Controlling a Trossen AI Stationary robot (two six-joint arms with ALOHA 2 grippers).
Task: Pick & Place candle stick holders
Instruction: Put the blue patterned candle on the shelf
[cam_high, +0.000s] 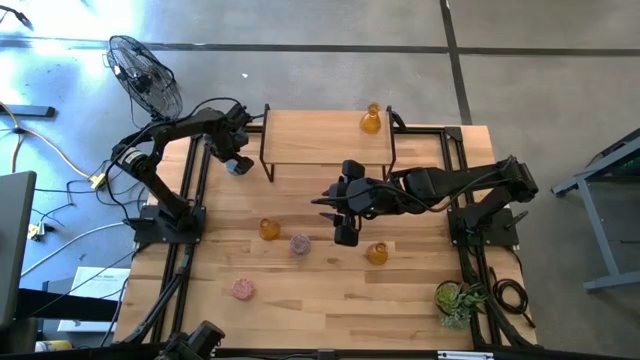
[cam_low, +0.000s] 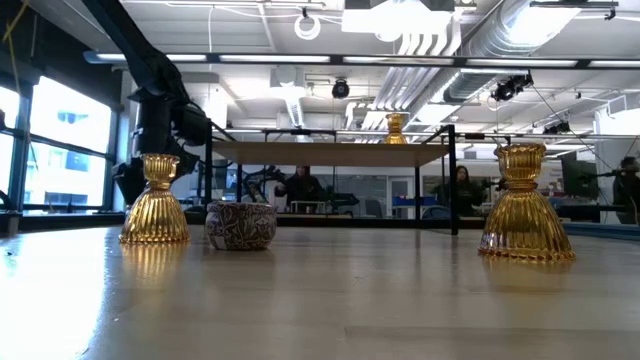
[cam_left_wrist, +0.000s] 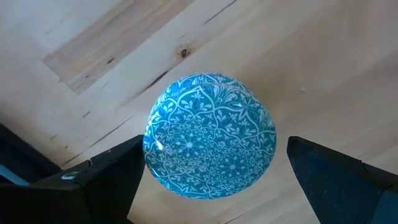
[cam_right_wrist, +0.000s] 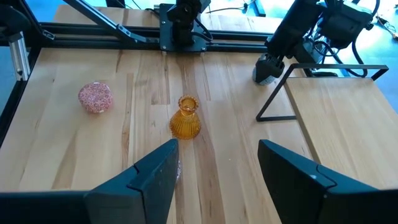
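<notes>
Fingers (cam_left_wrist: 106, 180) of the left gripper (cam_left_wrist: 211, 186) stand apart, one on either side of the pale blue holder (cam_left_wrist: 210, 135), which lies on the wooden table (cam_high: 320, 300) beneath the wrist camera; whether the pads touch its patterned rim cannot be told. In the high view the left gripper (cam_high: 236, 160) hangs at the table's far left, just beside the left leg of the raised shelf (cam_high: 320, 150).

Fingers (cam_right_wrist: 155, 174) of the right gripper (cam_right_wrist: 217, 186) are likewise spread and hold nothing. The right gripper (cam_high: 345, 232) hovers over mid-table, between a pink holder (cam_high: 300, 243) and an amber holder (cam_high: 376, 254), touching neither.

A second amber holder (cam_high: 269, 229) stands upright just beside that pink one. The other pink holder (cam_high: 243, 289) lies well apart, near the table's front left. A third amber holder (cam_high: 371, 120) stands on the shelf, near its right end.

A green plant (cam_high: 458, 298) sits at the front right corner. A fan (cam_high: 145, 75) stands on the floor beyond the left arm. People show in the room behind, in the low view.
</notes>
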